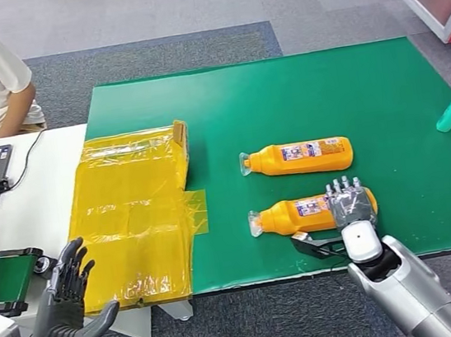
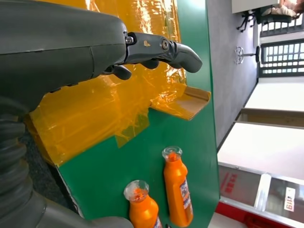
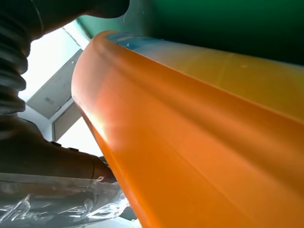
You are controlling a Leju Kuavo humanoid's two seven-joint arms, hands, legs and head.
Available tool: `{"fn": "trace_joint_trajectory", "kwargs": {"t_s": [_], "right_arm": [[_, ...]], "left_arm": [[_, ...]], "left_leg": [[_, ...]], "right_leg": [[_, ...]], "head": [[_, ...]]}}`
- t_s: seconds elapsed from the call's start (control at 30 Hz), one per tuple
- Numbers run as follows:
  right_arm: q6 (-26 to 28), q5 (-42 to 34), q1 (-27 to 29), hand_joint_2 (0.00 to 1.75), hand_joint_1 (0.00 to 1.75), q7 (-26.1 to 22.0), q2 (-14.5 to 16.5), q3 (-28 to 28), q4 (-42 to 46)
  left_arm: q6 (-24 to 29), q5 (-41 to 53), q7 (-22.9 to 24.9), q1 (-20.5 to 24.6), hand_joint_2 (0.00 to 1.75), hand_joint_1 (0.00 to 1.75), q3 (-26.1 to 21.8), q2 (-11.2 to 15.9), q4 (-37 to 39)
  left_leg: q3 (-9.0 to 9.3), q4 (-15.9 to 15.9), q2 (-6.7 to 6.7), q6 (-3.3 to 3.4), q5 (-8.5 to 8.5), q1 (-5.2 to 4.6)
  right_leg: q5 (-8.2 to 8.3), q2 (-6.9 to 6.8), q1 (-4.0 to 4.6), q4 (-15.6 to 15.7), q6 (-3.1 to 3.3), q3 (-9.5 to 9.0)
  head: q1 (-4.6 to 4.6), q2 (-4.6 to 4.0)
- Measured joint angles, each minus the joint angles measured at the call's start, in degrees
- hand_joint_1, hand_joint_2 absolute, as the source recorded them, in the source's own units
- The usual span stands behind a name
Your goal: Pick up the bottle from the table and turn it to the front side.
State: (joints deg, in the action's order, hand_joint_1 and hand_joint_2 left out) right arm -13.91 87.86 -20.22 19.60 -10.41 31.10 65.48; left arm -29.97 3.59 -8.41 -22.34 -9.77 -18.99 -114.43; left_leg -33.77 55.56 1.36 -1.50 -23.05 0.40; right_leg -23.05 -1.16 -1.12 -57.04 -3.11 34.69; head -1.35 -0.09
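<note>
Where fingers curl over it: nearer orange bottle, right hand.

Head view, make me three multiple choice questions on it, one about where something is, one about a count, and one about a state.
1. Where does the yellow plastic sheet lie?
A. At the left end of the green mat
B. Under the laptop
C. On the floor

2. How many orange bottles lie on the mat?
A. One
B. Two
C. Four

3. What is the right hand doing?
A. Hanging beside the table
B. Pressing the laptop keys
C. Wrapped over the base end of the near orange bottle

Answers:
1. A, the sheet covers the mat's left edge and spills onto the white table.
2. B, the near bottle and the far orange bottle lie side by side, caps to the left.
3. C, its fingers curl over that bottle's far side, while the left hand is spread and holds nothing.
</note>
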Motion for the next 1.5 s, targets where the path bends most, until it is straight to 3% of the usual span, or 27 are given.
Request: {"fn": "trace_joint_trajectory", "kwargs": {"t_s": [0.1, 0.13, 0.43, 0.67, 0.97, 1.2, 1.5], "right_arm": [[0.0, 0.0, -0.3, 1.75, 1.67, -1.3, 0.4, -0.1, -0.5], [-0.1, 0.0, -0.4, 1.75, 1.75, -2.0, 0.5, -0.2, -0.7], [-4.5, -3.9, -3.0, 1.75, 1.75, -12.9, 5.1, -9.3, -5.1], [-4.7, -4.2, -4.9, 1.75, 1.75, -15.9, 8.1, -14.4, -8.8], [-2.8, -6.6, -4.1, 1.75, 1.75, -17.9, 9.7, -17.1, -8.9], [0.4, -15.1, 4.1, 1.75, 1.75, -21.7, 12.1, -18.9, 1.4], [0.7, -38.9, 18.7, 1.75, 1.75, -27.1, 16.6, -19.4, 21.9]], "left_arm": [[0.0, 0.0, 0.0, 0.0, 1.75, 0.00, 0.3, 0.0, 0.2], [0.0, 0.0, 0.0, 0.0, 1.75, 0.00, 0.4, 0.0, 0.3], [0.3, 0.0, -0.5, 0.9, 1.75, 0.00, 0.6, 1.2, 1.6], [0.9, 0.0, -1.0, 1.3, 1.75, 0.00, 0.6, 2.0, 2.4], [1.2, 0.0, -1.2, 1.4, 1.75, 0.00, 0.6, 2.6, 2.8], [1.0, 0.0, -1.1, 1.3, 1.75, 0.00, 0.4, 2.6, 2.8], [1.1, 0.2, -1.2, 0.9, 1.75, 0.00, 0.1, 1.5, 1.0]], "left_leg": [[0.08, 0.0, 0.00, -0.01, 0.01, 0.00], [0.09, 0.0, 0.00, -0.01, 0.01, 0.00], [0.40, 0.0, 0.13, -0.07, 0.02, 0.02], [0.58, 0.0, 0.13, -0.06, 0.02, 0.03], [0.67, 0.0, 0.15, -0.07, 0.03, 0.04], [0.46, 0.0, 0.13, -0.06, 0.02, 0.04], [0.04, 0.0, 0.07, -0.01, -0.03, 0.03]], "right_leg": [[0.01, 0.01, 0.00, 0.0, 0.02, -0.05], [0.02, 0.01, 0.00, 0.0, 0.02, -0.06], [0.08, 0.17, 0.03, 0.0, 0.14, -0.24], [0.10, 0.18, 0.03, 0.0, 0.14, -0.44], [0.11, 0.19, 0.04, 0.0, 0.15, -0.50], [0.07, 0.16, 0.05, 0.0, 0.12, -0.35], [-0.06, 0.08, 0.02, 0.0, 0.02, -0.03]], "head": [[0.00, -0.01], [-0.01, -0.01], [0.00, 0.00], [-0.01, 0.00], [0.01, 0.00], [0.01, -0.01], [0.00, -0.01]]}}
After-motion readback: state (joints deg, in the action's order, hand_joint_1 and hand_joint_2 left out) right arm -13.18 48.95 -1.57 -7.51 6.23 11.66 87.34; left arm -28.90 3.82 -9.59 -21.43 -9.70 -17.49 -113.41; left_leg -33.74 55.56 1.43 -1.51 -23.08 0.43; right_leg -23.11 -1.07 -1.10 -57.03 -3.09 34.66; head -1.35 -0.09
